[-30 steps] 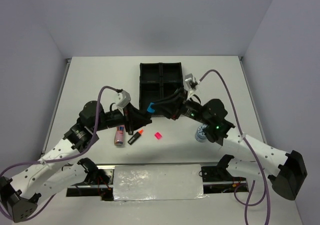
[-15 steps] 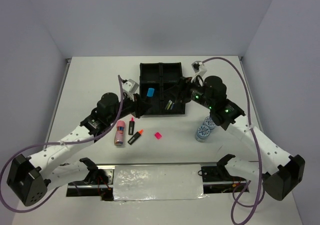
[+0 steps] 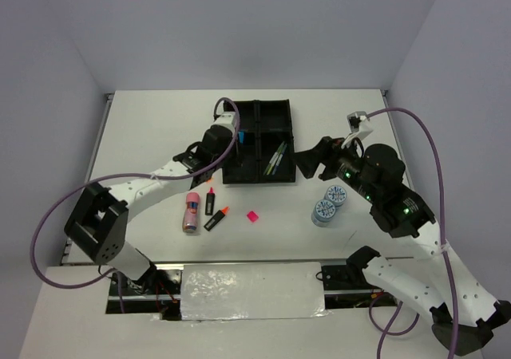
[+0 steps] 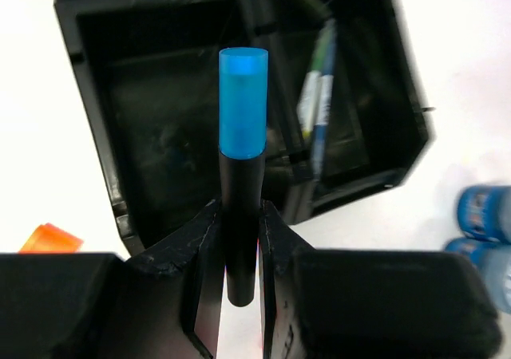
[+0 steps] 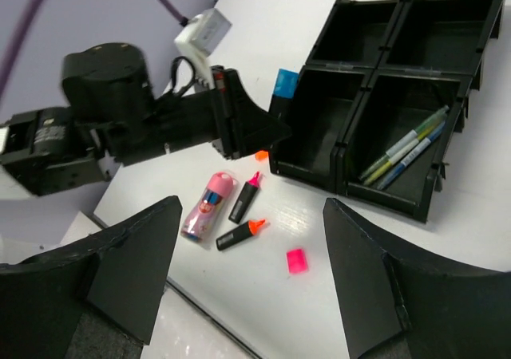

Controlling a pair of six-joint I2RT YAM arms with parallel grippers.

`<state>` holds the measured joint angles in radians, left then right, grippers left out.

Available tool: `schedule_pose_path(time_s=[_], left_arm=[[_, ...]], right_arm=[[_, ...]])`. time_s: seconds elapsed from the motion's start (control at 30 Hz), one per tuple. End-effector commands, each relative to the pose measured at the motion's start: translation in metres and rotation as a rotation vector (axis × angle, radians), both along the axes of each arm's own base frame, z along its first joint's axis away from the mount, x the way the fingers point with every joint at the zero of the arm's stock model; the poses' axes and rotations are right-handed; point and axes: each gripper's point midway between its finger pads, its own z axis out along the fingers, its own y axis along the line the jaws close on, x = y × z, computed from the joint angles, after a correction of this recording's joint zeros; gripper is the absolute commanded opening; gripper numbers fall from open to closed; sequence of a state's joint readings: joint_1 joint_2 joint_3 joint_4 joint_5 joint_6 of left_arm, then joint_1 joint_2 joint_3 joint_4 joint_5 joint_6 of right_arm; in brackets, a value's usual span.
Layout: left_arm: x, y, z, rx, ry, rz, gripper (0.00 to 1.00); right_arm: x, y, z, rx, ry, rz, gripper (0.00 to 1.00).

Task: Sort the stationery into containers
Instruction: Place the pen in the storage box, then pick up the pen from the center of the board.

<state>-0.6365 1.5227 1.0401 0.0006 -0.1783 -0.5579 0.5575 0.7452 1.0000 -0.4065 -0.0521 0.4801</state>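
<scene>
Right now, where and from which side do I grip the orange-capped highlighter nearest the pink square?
Come straight down with the open right tool and pinch the orange-capped highlighter mid-barrel across its narrow width; it lies flat and diagonal, so turn the tool to match.

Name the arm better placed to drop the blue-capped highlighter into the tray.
Left. Its tool is shut on the blue-capped highlighter right at the tray; the right tool is open, empty, beside the tray.
</scene>
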Motion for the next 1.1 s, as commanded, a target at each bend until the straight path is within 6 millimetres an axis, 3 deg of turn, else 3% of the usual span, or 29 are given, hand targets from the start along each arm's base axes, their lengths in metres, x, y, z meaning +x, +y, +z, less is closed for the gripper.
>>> schedule_pose_path(time_s=[0.0, 0.1, 0.23, 0.37, 0.5, 0.57, 0.6, 0.63, 0.7, 0.8, 0.83, 0.93, 1.03, 1.07], left_arm=[[0.016, 0.005, 0.002, -0.007, 0.01, 0.099, 0.08], [0.024, 0.007, -0.016, 0.016, 0.044, 0.129, 0.17], [0.035, 0.004, -0.04, 0.029, 0.084, 0.112, 0.19], [0.046, 0.003, -0.044, 0.029, 0.093, 0.113, 0.26], [0.043, 0.001, -0.042, 0.016, 0.096, 0.1, 0.63], [0.04, 0.004, -0.037, 0.008, 0.088, 0.108, 0.7], [0.04, -0.005, -0.025, -0.04, 0.059, 0.07, 0.83], [0.038, -0.004, -0.014, -0.057, 0.049, 0.067, 0.88], [0.034, -0.005, 0.001, -0.085, 0.023, 0.049, 0.89], [0.02, -0.006, 0.039, -0.14, -0.043, -0.008, 0.89], [0.01, -0.008, 0.061, -0.17, -0.075, -0.055, 0.89], [-0.017, -0.002, 0.084, -0.159, -0.095, -0.13, 0.9], [-0.04, 0.02, 0.092, -0.112, -0.087, -0.101, 0.91], [-0.049, 0.038, 0.074, -0.058, -0.031, -0.04, 0.93]], right_arm=[[-0.011, -0.007, -0.013, -0.043, 0.022, 0.01, 0.8], [-0.017, -0.009, -0.014, -0.043, 0.019, 0.021, 0.8], [-0.021, -0.01, -0.018, -0.043, 0.01, 0.03, 0.8], [-0.021, -0.009, -0.028, -0.059, 0.027, 0.039, 0.8], [-0.023, -0.008, -0.033, -0.066, 0.036, 0.053, 0.8], [-0.024, -0.006, -0.034, -0.065, 0.038, 0.062, 0.8], [-0.023, -0.006, -0.035, -0.069, 0.041, 0.066, 0.8], [-0.024, -0.004, -0.033, -0.064, 0.039, 0.071, 0.8], [-0.026, -0.002, -0.033, -0.064, 0.04, 0.092, 0.8], [-0.027, 0.001, -0.032, -0.062, 0.033, 0.107, 0.8], [-0.026, 0.001, -0.032, -0.068, 0.027, 0.109, 0.8], [-0.023, 0.004, -0.032, -0.095, 0.034, 0.123, 0.83], [-0.017, 0.01, -0.036, -0.124, 0.083, 0.141, 0.84], [-0.017, 0.01, -0.041, -0.136, 0.108, 0.143, 0.84]])
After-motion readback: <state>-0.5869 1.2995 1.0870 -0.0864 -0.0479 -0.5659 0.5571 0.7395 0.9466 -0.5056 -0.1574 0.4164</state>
